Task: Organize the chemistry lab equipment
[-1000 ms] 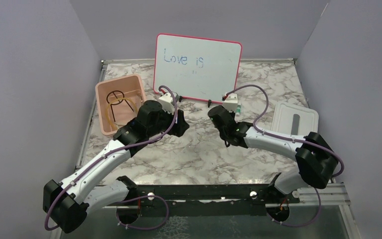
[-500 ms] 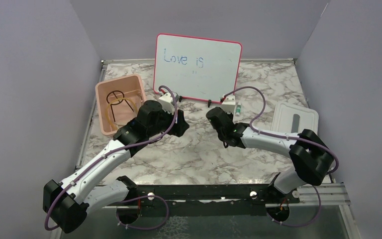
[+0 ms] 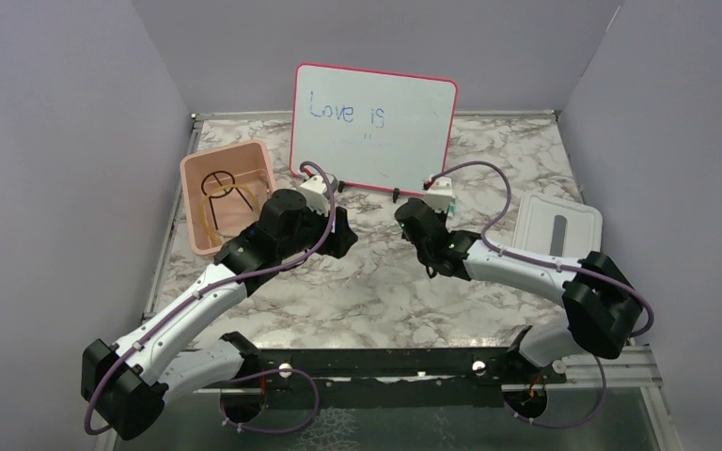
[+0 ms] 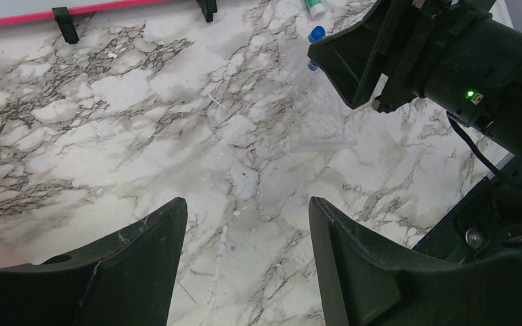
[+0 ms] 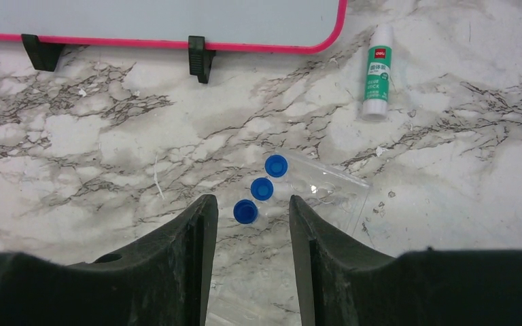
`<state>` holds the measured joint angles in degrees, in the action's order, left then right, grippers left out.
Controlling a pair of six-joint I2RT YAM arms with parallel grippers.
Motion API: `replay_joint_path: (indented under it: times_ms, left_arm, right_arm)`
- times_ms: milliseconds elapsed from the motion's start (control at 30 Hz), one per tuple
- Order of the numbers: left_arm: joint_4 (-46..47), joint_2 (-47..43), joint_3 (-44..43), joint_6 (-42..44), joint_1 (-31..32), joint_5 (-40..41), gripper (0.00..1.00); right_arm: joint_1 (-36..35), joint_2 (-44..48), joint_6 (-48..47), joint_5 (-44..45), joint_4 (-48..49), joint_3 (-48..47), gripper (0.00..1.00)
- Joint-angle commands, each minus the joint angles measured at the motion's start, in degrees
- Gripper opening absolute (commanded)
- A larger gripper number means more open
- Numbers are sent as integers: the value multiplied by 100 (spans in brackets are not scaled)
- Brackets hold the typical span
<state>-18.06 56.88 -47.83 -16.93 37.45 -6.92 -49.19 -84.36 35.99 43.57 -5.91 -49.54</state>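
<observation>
Three clear blue-capped tubes (image 5: 262, 188) sit close together in a row on the marble, beside a clear plastic piece (image 5: 336, 187). My right gripper (image 5: 250, 201) hangs open just over them, and the nearest blue cap (image 5: 245, 211) shows in the gap at its fingertips, with nothing gripped. The left wrist view catches two blue caps (image 4: 317, 32) next to the right gripper (image 4: 353, 68). My left gripper (image 4: 248, 210) is open over bare marble to the left. The black wire ring tripod (image 3: 218, 183) and tan rubber tube (image 3: 209, 222) lie in the pink bin (image 3: 191, 202).
The pink-framed whiteboard (image 3: 373, 129) stands on black feet just behind both grippers. A green and white glue stick (image 5: 377, 71) lies right of the tubes. The white lid (image 3: 557, 223) rests at the far right. Grey walls close in the table.
The right gripper's jaws have spread from nearly shut to open over the tubes, and its arm wobbled slightly. The left arm has stayed still.
</observation>
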Motion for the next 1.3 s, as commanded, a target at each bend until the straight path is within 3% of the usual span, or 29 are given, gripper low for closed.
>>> replay_joint_path:
  times_ms: [0, 400, 667, 833, 1000, 1267]
  left_arm:
    - [93, -11, 17, -4, -15, 109, 69]
    - [92, -27, 2, 12, -10, 97, 69]
    - [211, -9, 23, -8, -18, -103, 69]
    - [280, 16, 37, -13, -17, -305, 69]
    - [342, -14, 45, -32, -14, -512, 69]
    - [373, -34, 50, -39, -19, -571, 69]
  right_arm:
    - [-25, 314, 194, -4, -293, -224, 48]
    - [578, 527, 355, -178, -1192, -610, 46]
    - [2277, 1375, 357, -681, -1830, -223, 47]
    - [3638, 1613, 731, -1206, -2178, 269, 58]
    - [4758, 1250, 565, -2221, -1805, 615, 58]
    - [4884, 209, 245, -2113, -1678, 222, 53]
